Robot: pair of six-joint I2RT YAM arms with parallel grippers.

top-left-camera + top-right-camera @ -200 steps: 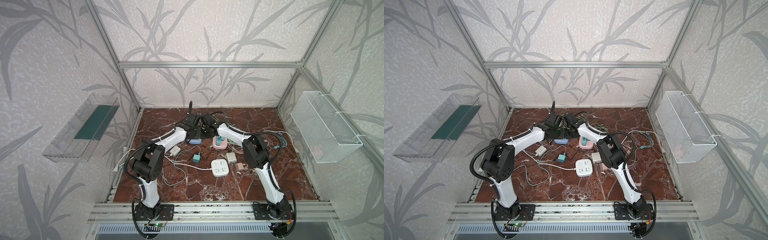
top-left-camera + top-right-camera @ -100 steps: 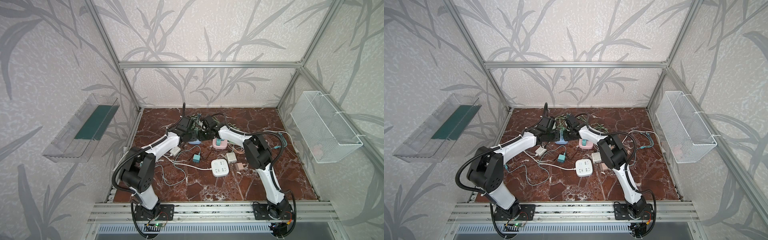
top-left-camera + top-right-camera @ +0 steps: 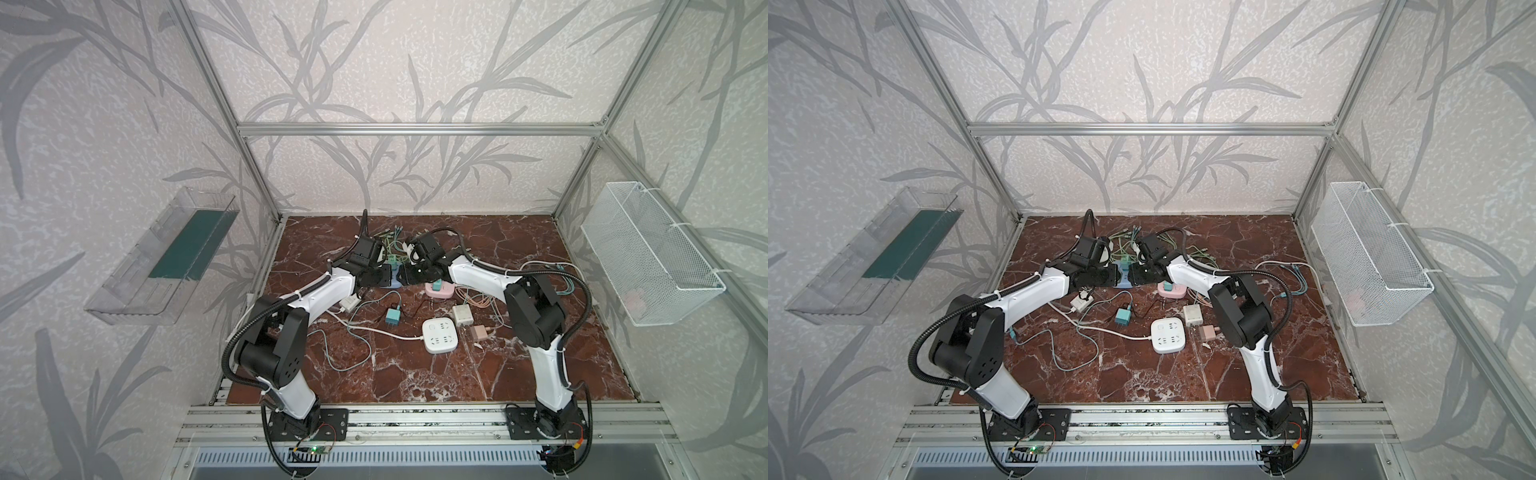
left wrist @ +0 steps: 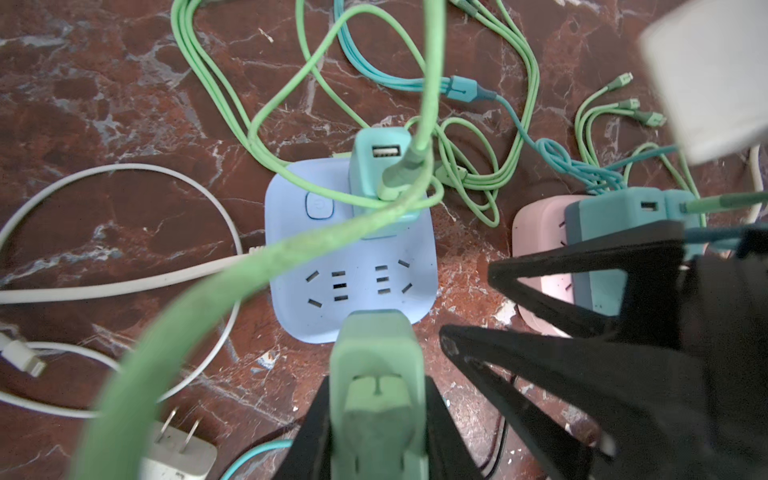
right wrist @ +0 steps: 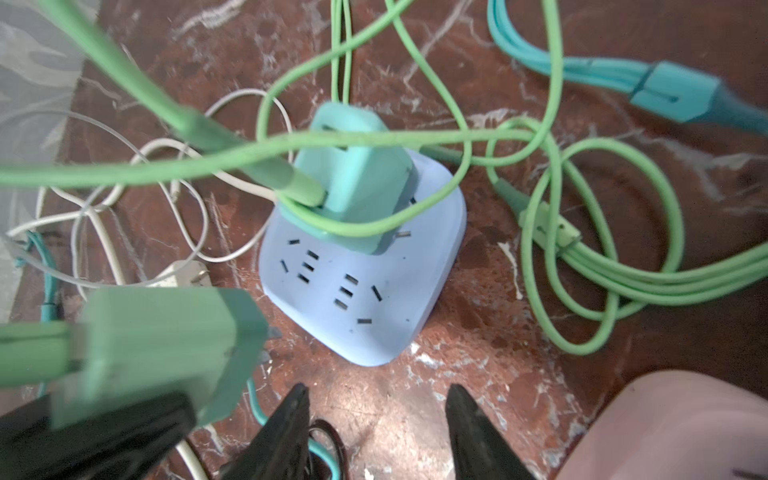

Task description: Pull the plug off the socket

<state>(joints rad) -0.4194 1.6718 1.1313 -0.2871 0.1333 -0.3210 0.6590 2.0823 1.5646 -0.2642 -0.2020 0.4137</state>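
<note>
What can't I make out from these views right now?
Both top views: blue socket mostly covered by the left fingers and right fingers; the held green plug doesn't show.
Right wrist view: pink socket cut off by the frame corner.
Left wrist view: white object blurred, cut by the edge.
Both top views: pinkish item in the wire basket too small to identify.

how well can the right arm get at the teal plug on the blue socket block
Probably yes: the right tool is open near the blue socket block, nothing solid before the teal plug; green cables draped over it could snag.
</note>
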